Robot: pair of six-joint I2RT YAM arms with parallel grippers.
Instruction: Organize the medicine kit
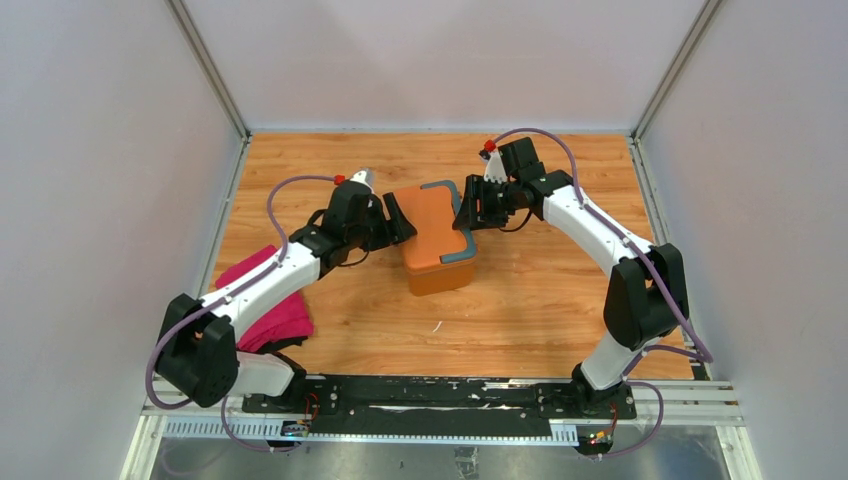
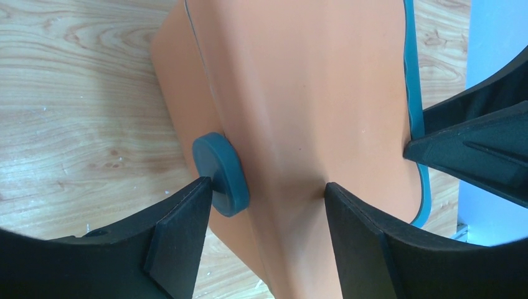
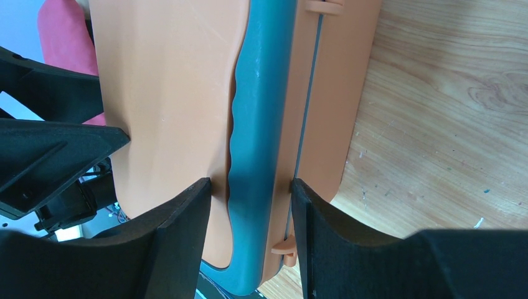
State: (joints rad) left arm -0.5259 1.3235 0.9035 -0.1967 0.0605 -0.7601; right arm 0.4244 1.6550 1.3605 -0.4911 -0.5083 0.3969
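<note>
The medicine kit [image 1: 435,235], an orange box with its lid down, stands mid-table. Its grey-blue handle [image 1: 460,225] runs along the right side. My left gripper [image 1: 400,218] is at the kit's left edge. In the left wrist view this gripper [image 2: 268,184] is open astride the kit [image 2: 299,93], one fingertip by a round teal knob [image 2: 221,171], the other just over the lid. My right gripper [image 1: 470,205] is at the handle side. In the right wrist view it [image 3: 250,184] is shut on the kit [image 3: 168,81], pinching the handle [image 3: 258,124] and the lid's rim.
A pink cloth [image 1: 270,300] lies under the left arm near the left wall. Grey walls close in the wooden table [image 1: 540,310] on three sides. A small white scrap [image 1: 437,326] lies in front of the kit.
</note>
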